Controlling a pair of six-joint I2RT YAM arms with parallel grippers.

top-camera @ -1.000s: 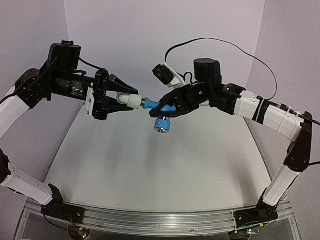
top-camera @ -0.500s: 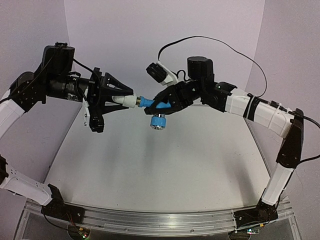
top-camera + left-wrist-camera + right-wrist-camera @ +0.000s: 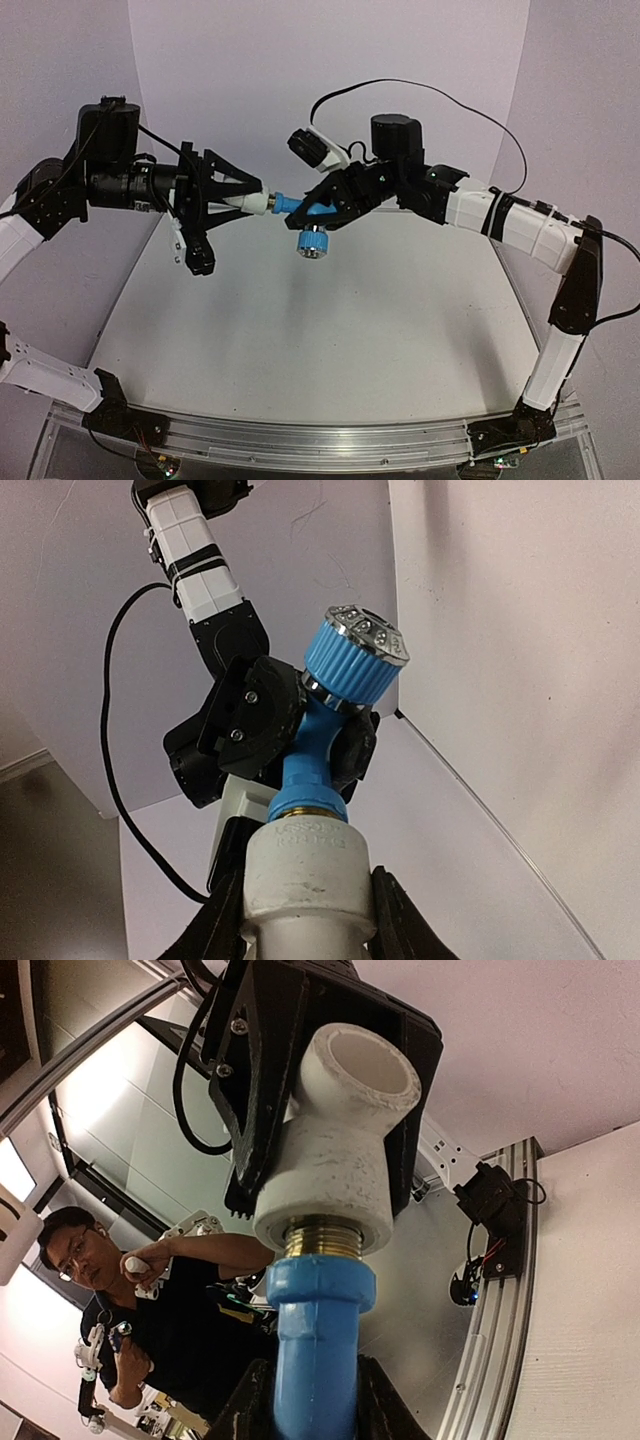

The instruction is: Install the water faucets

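Over the counter's far edge, the left gripper is clamping the white fitting and the right gripper the blue tap, both lying coaxially, end-to-end.

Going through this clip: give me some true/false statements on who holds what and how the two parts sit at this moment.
1. The left end effector grips the white pipe fitting. True.
2. The right end effector grips the blue tap. True.
3. The tap lies on the table. False: it is held in the air above it.
4. The tap and the fitting are held far apart. False: the tap's brass thread meets the fitting's mouth.
5. A person shows in the right wrist view. True.
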